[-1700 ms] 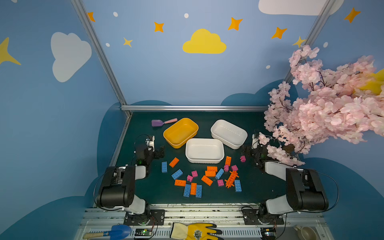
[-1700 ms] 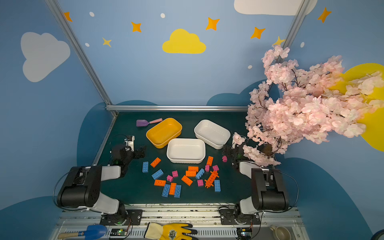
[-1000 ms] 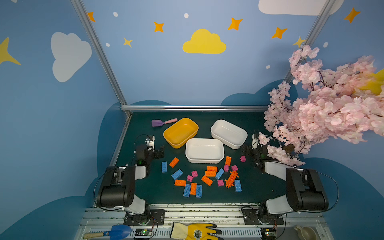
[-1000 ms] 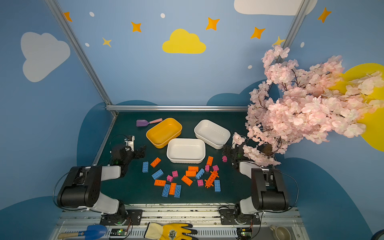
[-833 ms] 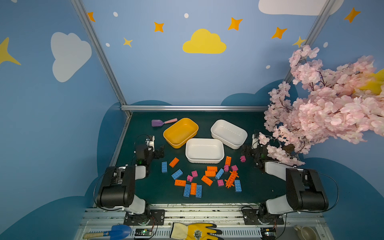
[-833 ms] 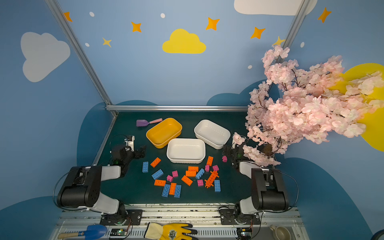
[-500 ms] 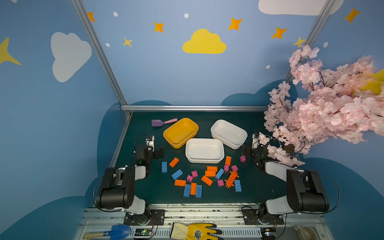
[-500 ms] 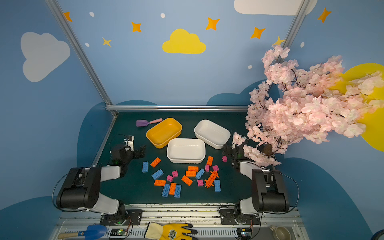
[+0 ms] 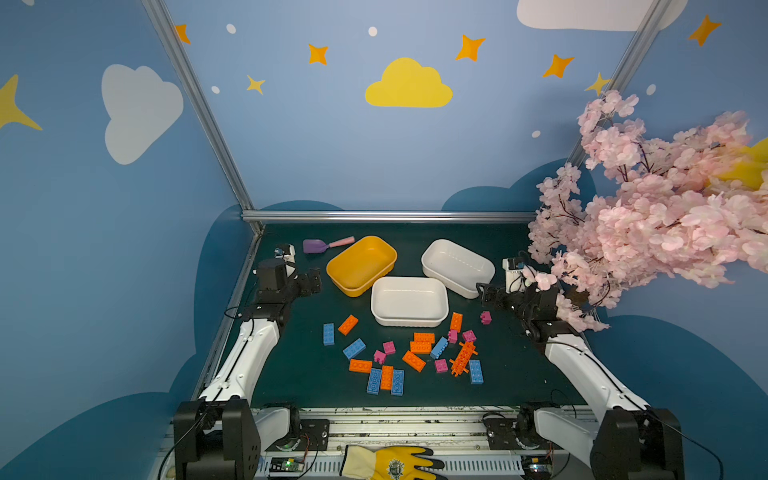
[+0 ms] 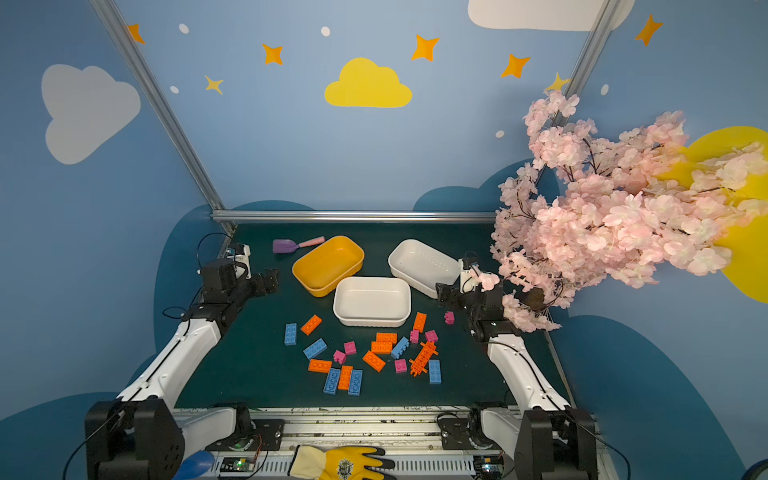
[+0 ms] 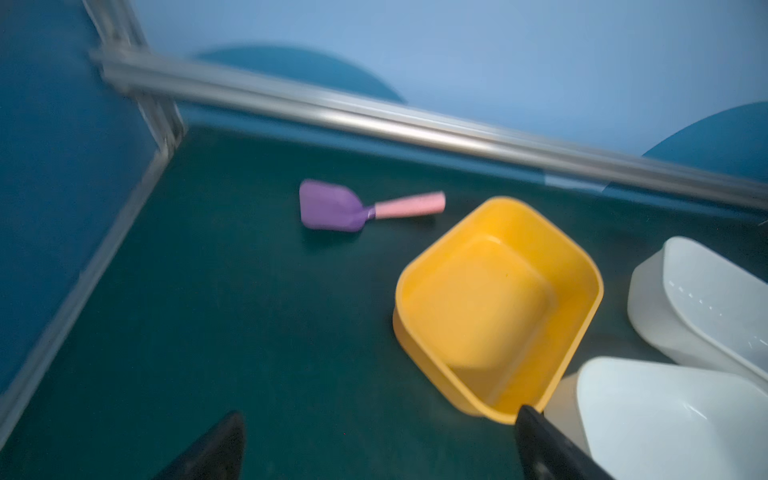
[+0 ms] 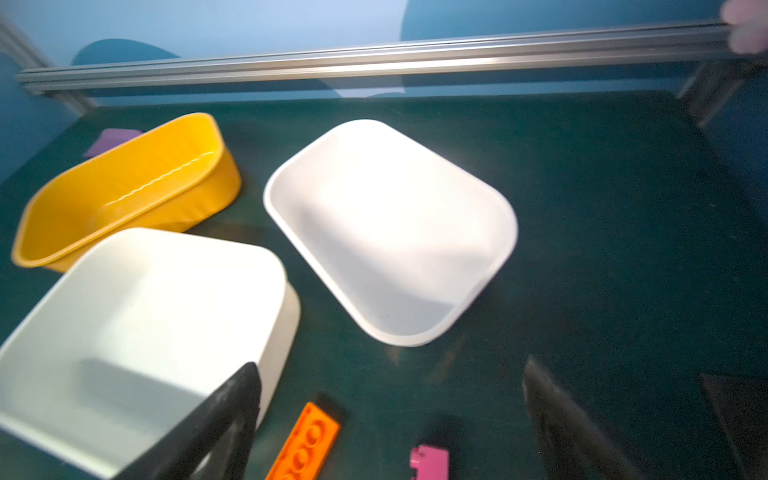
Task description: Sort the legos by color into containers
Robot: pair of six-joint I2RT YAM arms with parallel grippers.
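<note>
Toy bricks [image 9: 420, 347] (light, hard, probably slick) seem best pinched across flat sides; left gripper [image 9: 312, 281] and right gripper [image 9: 484, 291] gape, empty.

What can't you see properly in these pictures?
- Purple scoop: in the right wrist view, mostly hidden behind the yellow tub.
- Orange brick and pink brick: in the right wrist view, cut off by the picture's edge and blurred.
- Near white tub: in the left wrist view, cut off by the edge.
- Yellow glove: in a top view, cut off by the bottom edge.
</note>
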